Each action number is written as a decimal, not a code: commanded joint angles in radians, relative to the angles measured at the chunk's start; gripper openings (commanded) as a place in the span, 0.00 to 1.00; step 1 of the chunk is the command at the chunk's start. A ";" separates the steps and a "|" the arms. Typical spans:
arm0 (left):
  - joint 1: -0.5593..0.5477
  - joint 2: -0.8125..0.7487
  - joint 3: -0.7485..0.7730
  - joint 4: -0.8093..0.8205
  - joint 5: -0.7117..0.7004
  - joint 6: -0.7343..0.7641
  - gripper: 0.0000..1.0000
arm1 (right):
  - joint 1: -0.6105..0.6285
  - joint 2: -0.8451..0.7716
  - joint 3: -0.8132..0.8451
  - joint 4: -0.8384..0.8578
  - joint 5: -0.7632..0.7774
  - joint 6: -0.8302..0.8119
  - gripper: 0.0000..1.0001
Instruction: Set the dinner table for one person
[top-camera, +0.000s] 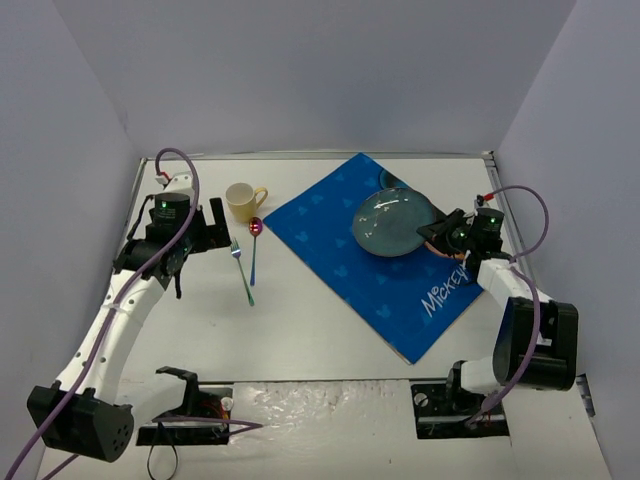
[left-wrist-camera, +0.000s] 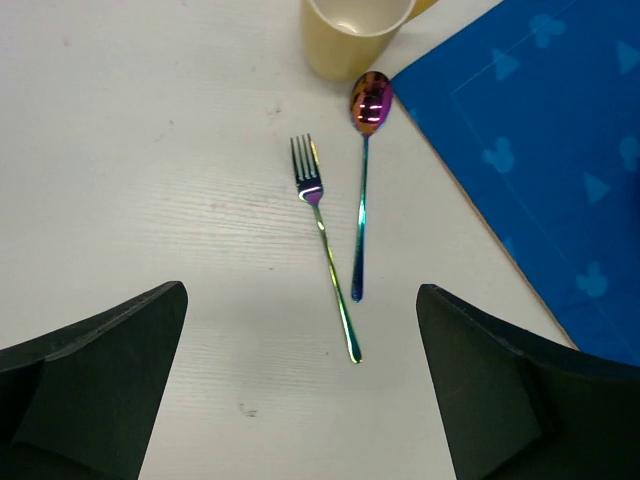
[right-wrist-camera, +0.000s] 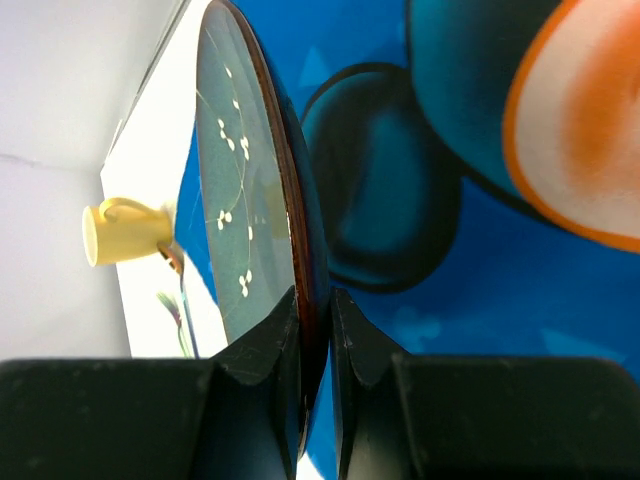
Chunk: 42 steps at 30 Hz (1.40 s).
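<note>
Underneath, the dinner table (top-camera: 320, 330) is flat, white.

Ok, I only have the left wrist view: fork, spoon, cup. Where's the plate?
Observer: The plate is over the mat's far half, right of the cup.
Operator: Lying free?
Observer: No, the right gripper is shut on its right rim.
Operator: How does the mat lie?
Observer: Skewed, one corner pointing at the table's far edge.
</note>
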 joint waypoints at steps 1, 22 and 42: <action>0.019 -0.006 -0.005 0.023 -0.062 0.041 0.97 | -0.006 0.028 -0.010 0.355 -0.168 0.064 0.00; 0.054 -0.008 -0.023 0.036 -0.024 0.033 0.97 | -0.009 0.258 -0.099 0.602 -0.208 0.094 0.00; 0.062 0.114 0.088 0.015 0.004 -0.020 0.97 | -0.007 0.056 -0.029 -0.122 0.192 -0.232 0.63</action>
